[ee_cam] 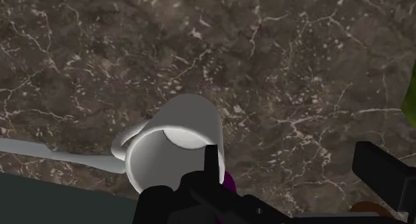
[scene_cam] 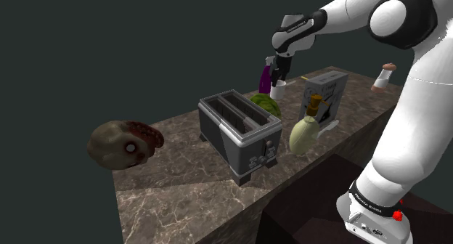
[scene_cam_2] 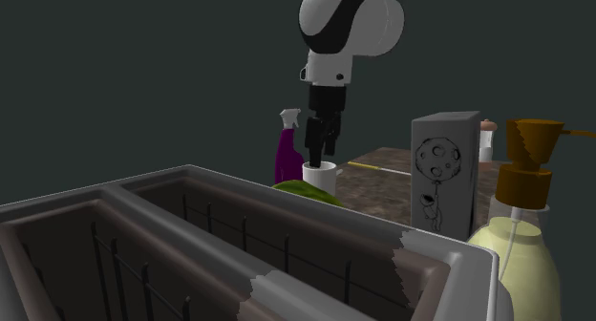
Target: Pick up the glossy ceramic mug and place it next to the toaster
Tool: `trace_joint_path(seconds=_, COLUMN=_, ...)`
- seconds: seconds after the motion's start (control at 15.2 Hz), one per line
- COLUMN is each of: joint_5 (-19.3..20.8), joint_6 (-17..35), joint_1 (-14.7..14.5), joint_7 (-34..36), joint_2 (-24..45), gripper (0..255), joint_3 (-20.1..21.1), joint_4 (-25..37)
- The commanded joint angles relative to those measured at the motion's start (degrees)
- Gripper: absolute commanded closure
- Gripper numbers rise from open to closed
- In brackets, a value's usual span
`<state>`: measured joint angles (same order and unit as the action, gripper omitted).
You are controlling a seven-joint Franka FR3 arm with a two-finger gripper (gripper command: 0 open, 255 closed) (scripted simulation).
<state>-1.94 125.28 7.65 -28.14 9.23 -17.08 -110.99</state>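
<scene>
Mug (ee_cam: 180, 139) white, upright on marble counter (ee_cam: 300, 69); gripper (scene_cam_2: 322, 153) spread just above.

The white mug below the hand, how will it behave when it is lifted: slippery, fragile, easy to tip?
The mug has a smooth wall, so it may slip in the hand. It looks rigid and is probably brittle if dropped. Its side handle may tilt it a little in a rim grip.

Purple spray bottle (scene_cam: 265, 78), soap dispenser (scene_cam: 305, 131), printed carton (scene_cam: 327, 89)
</scene>
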Motion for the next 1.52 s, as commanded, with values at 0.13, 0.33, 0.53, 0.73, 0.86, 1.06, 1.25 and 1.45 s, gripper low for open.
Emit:
trace_joint_path(seconds=0.13, joint_5=-3.78, joint_6=-0.32, joint_1=2.59, joint_7=-4.30, joint_2=9.46, gripper=0, joint_3=-0.01, joint_4=9.30)
trace_joint_path(seconds=0.33, joint_5=-4.62, joint_6=0.69, joint_1=3.28, joint_7=-5.08, joint_2=11.85, gripper=0, joint_3=0.27, joint_4=10.58)
trace_joint_path(seconds=0.53, joint_5=-5.09, joint_6=2.47, joint_1=3.47, joint_7=-5.38, joint_2=13.10, gripper=0, joint_3=0.48, joint_4=10.00)
trace_joint_path(seconds=0.73, joint_5=-5.51, joint_6=3.97, joint_1=3.64, joint_7=-5.64, joint_2=14.23, gripper=0, joint_3=0.68, joint_4=9.59)
trace_joint_path(seconds=0.86, joint_5=-5.51, joint_6=3.97, joint_1=3.64, joint_7=-5.64, joint_2=14.23, gripper=0, joint_3=0.68, joint_4=9.59)
trace_joint_path(seconds=1.06, joint_5=-5.51, joint_6=3.97, joint_1=3.64, joint_7=-5.64, joint_2=14.23, gripper=0, joint_3=0.68, joint_4=9.59)
trace_joint_path(seconds=1.25, joint_5=-5.51, joint_6=3.96, joint_1=3.64, joint_7=-5.63, joint_2=14.23, gripper=255, joint_3=0.68, joint_4=9.60)
trace_joint_path(seconds=1.45, joint_5=-5.51, joint_6=3.96, joint_1=3.64, joint_7=-5.63, joint_2=14.23, gripper=255, joint_3=0.68, joint_4=9.60)
